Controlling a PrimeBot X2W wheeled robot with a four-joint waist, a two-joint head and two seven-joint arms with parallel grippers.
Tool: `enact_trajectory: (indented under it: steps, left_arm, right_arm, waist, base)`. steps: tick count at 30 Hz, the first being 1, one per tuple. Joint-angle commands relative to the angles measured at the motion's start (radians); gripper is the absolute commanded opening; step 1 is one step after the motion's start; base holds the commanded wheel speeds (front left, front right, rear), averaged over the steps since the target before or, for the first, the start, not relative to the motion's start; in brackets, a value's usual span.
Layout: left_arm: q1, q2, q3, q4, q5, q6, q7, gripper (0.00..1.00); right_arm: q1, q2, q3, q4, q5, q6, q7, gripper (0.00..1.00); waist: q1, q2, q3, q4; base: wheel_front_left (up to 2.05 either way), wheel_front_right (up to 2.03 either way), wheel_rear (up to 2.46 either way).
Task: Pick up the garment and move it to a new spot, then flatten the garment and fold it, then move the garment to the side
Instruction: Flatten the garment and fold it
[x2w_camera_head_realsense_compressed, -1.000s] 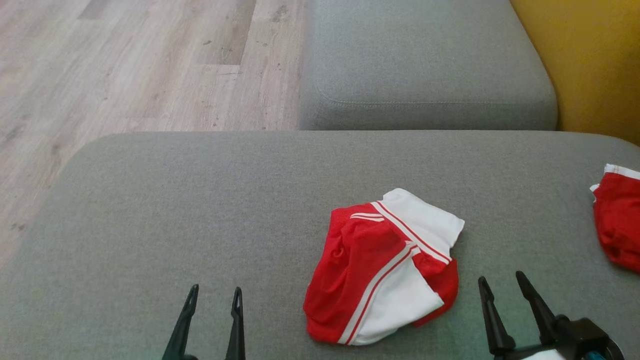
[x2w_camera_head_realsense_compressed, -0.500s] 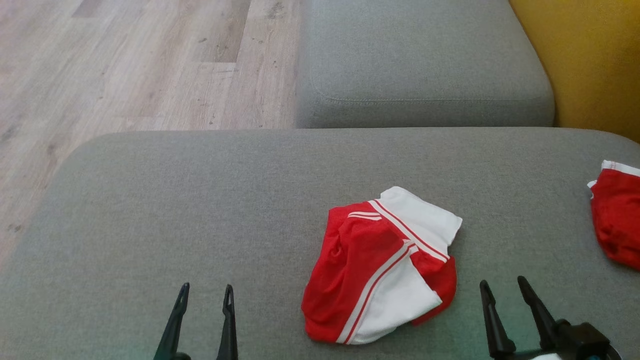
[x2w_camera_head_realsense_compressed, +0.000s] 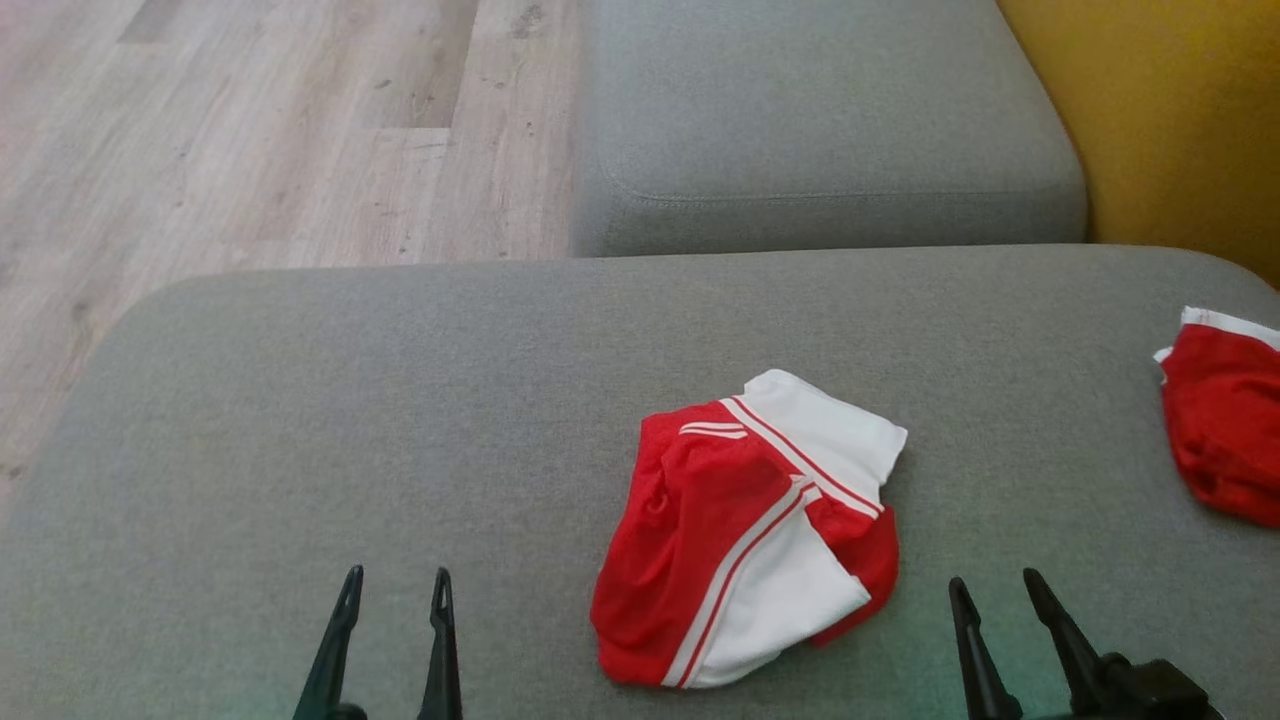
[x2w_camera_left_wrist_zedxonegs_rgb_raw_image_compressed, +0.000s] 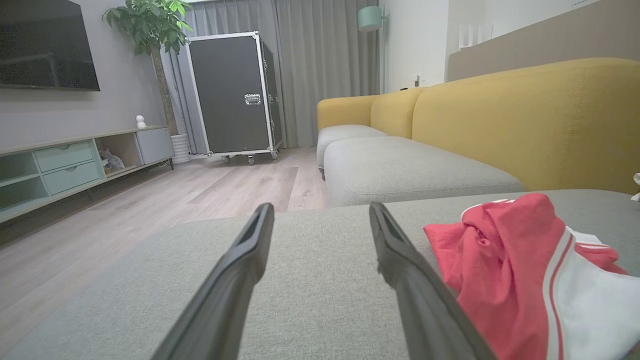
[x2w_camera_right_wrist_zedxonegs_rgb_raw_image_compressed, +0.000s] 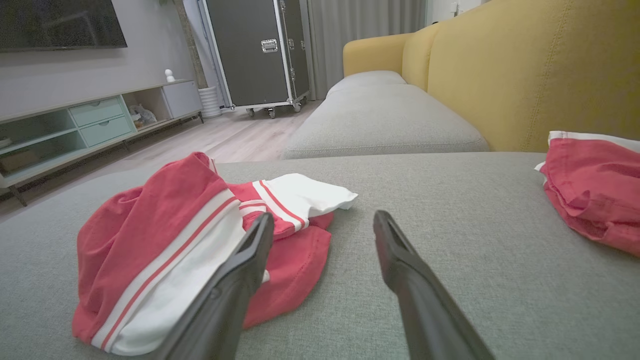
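A crumpled red and white garment (x2w_camera_head_realsense_compressed: 745, 530) lies on the grey sofa cushion (x2w_camera_head_realsense_compressed: 400, 420), right of centre. In the left wrist view the garment (x2w_camera_left_wrist_zedxonegs_rgb_raw_image_compressed: 520, 280) is to the right of my fingers; in the right wrist view the garment (x2w_camera_right_wrist_zedxonegs_rgb_raw_image_compressed: 190, 240) is to the left of them. My left gripper (x2w_camera_head_realsense_compressed: 395, 588) hovers open over bare cushion, well left of the garment. To the garment's right, my right gripper (x2w_camera_head_realsense_compressed: 992, 588) is open too. Nothing sits between either pair of fingers.
A second red and white cloth (x2w_camera_head_realsense_compressed: 1220, 420) lies at the cushion's right edge. Another grey cushion (x2w_camera_head_realsense_compressed: 820, 130) lies beyond, with the yellow sofa back (x2w_camera_head_realsense_compressed: 1180, 120) to the right. Wooden floor (x2w_camera_head_realsense_compressed: 250, 130) lies past the cushion's far-left edge.
The whole head view has drifted, so the garment and cloths sit slightly left and higher. My right gripper has sunk a little toward the bottom edge. Both grippers stay open.
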Motion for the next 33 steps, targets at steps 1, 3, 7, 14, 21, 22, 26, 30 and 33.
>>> enact_trajectory:
  steps: [1, 3, 7, 14, 21, 22, 26, 30, 33]
  left_arm:
    - [-0.050, -0.012, 0.033, -0.033, 0.005, 0.001, -0.009, 1.00]
    - [-0.050, -0.013, 0.033, -0.035, 0.005, 0.000, -0.009, 1.00]
    - [-0.052, -0.015, 0.027, -0.034, 0.005, -0.003, -0.009, 1.00]
    - [-0.131, -0.018, -0.025, 0.002, 0.026, -0.042, -0.009, 1.00]
    - [-0.311, -0.022, -0.154, 0.161, 0.070, -0.108, -0.009, 1.00]
    - [-0.340, -0.023, -0.175, 0.193, 0.070, -0.122, -0.009, 1.00]
    - [-0.456, -0.026, -0.253, 0.316, 0.078, -0.161, 0.005, 1.00]
    - [-0.570, -0.027, -0.312, 0.425, 0.111, -0.155, 0.063, 1.00]
    - [-0.644, -0.027, -0.334, 0.491, 0.126, -0.137, 0.094, 1.00]
  right_arm:
    - [-0.033, -0.015, 0.024, -0.030, 0.000, -0.001, -0.006, 1.00]
    - [-0.035, -0.019, 0.027, -0.031, -0.001, -0.001, -0.006, 1.00]
    - [-0.042, -0.027, 0.033, -0.033, 0.000, -0.001, -0.006, 1.00]
    - [-0.058, -0.055, 0.052, -0.046, 0.004, -0.001, -0.006, 1.00]
    - [-0.077, -0.081, 0.065, -0.059, 0.009, -0.001, -0.006, 1.00]
    - [-0.081, -0.083, 0.067, -0.060, 0.010, -0.001, -0.006, 1.00]
    - [-0.090, -0.092, 0.079, -0.064, 0.013, -0.001, -0.006, 1.00]
    - [-0.103, -0.099, 0.089, -0.065, 0.014, -0.001, -0.006, 1.00]
    - [-0.120, -0.103, 0.094, -0.065, 0.018, -0.001, -0.006, 1.00]
  waist:
    - [0.0000, -0.0001, 0.001, -0.004]
    - [0.0000, -0.0001, 0.004, -0.013]
    - [0.0000, -0.0001, 0.015, -0.043]
    - [0.0000, -0.0001, 0.060, -0.122]
    - [0.0000, -0.0001, 0.099, -0.179]
    - [0.0000, -0.0001, 0.103, -0.185]
    - [0.0000, -0.0001, 0.123, -0.208]
    - [0.0000, -0.0001, 0.151, -0.227]
    - [0.0000, -0.0001, 0.176, -0.237]
  base:
    - [0.00, 0.00, 0.00]
    - [0.00, 0.00, 0.00]
    - [0.00, 0.00, 0.00]
    - [0.00, 0.00, 0.00]
    - [0.00, 0.00, 0.00]
    - [0.00, 0.00, 0.00]
    - [0.00, 0.00, 0.00]
    - [0.00, 0.00, 0.00]
    - [0.00, 0.00, 0.00]
